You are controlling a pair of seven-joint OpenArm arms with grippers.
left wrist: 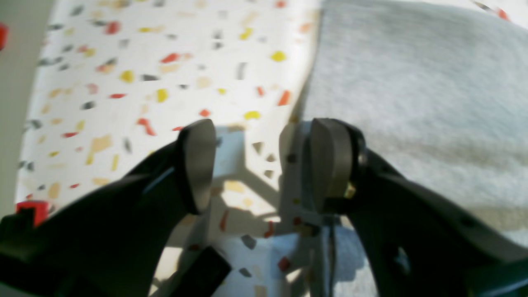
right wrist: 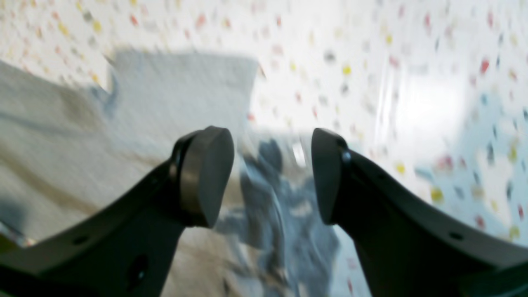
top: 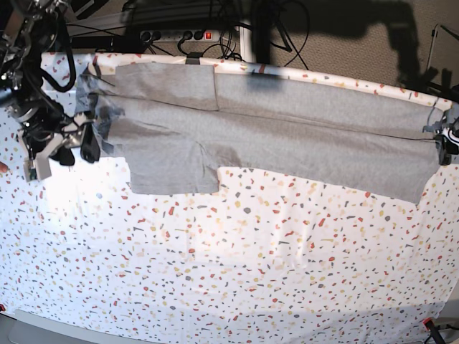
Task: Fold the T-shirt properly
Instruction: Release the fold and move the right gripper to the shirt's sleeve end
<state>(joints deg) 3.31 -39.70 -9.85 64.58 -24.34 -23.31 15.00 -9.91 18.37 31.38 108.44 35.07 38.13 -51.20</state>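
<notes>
At far left and right table edges, both grippers are part open, holding nothing: left gripper (left wrist: 255,165) beside the light heather-grey cotton T-shirt (top: 287,136), right gripper (right wrist: 272,177) over its edge.

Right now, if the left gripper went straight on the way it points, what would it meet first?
Most likely the bare speckled tabletop. In the wrist view the open left gripper has only tabletop between its jaws, with the T-shirt edge just off to the right. Depth is unclear, so a slight drift could catch the cloth.
</notes>
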